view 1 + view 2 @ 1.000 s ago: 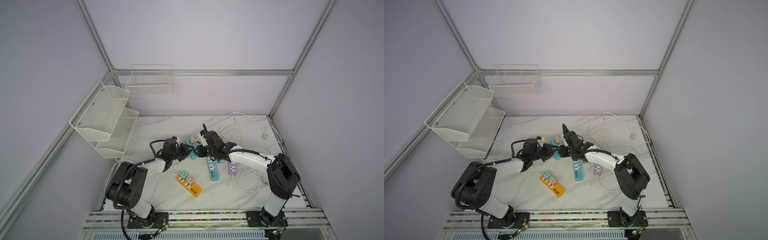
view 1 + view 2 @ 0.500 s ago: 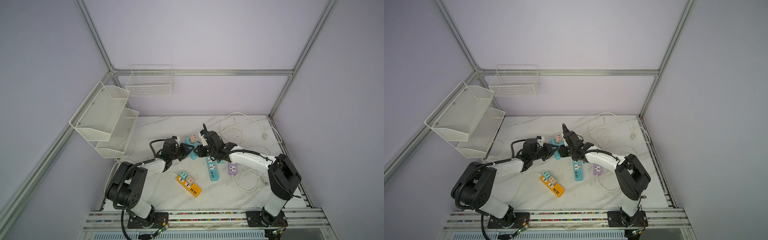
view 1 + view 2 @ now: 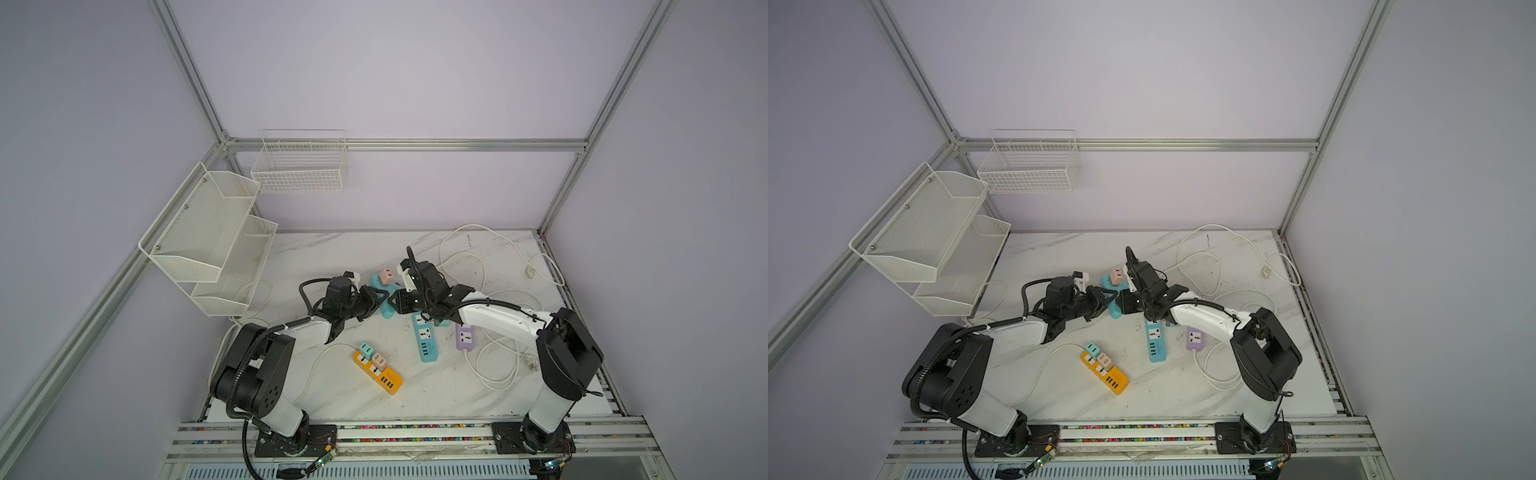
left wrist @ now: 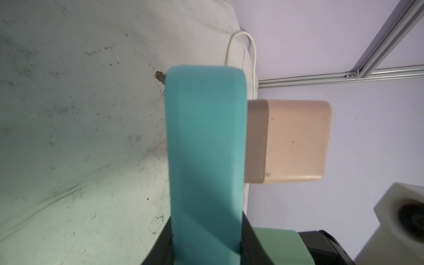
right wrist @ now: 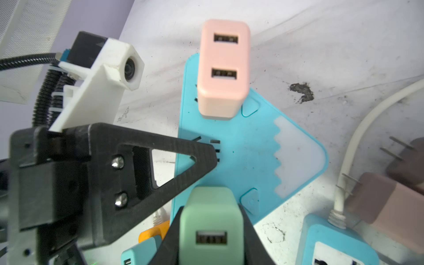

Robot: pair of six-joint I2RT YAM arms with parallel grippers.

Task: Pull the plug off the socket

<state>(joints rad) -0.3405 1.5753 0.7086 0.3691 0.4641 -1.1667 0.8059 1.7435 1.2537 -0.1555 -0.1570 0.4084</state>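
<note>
- The right claw (image 5: 210, 220) is being held closed tight on the green plug (image 5: 211, 229), whose two sides are being pinched between the black fingers (image 5: 249, 236).
- The green plug is being gripped at one end of the turquoise socket strip (image 5: 243, 149). Whether its pins are sitting in the socket cannot be told, since the joint is being hidden by the plug's own body.
- The left claw (image 4: 206, 250) is being clamped narrowly on the long edge of the same strip, which is being shown edge-on between its fingers in the left wrist view.
- One triangular finger (image 5: 165, 165) of the left claw is being laid across the strip's face, just beside a row of socket slots.
- A pink plug (image 5: 223, 68) is being carried upright at the strip's opposite end, toward the back wall, with two USB ports being shown on top.
- In both top views the two claws are being shown tip to tip over the strip, near the middle of the surface (image 3: 332, 257).
- Further out, nearer the arm bases, a second blue strip (image 3: 426, 343), a purple adapter (image 3: 464, 337) and an orange strip (image 3: 378, 370) bearing two small plugs are being shown lying flat.
- A white cable (image 5: 350, 158) is being shown curving over the surface beside a loose brownish plug (image 5: 378, 199) with bare pins.
</note>
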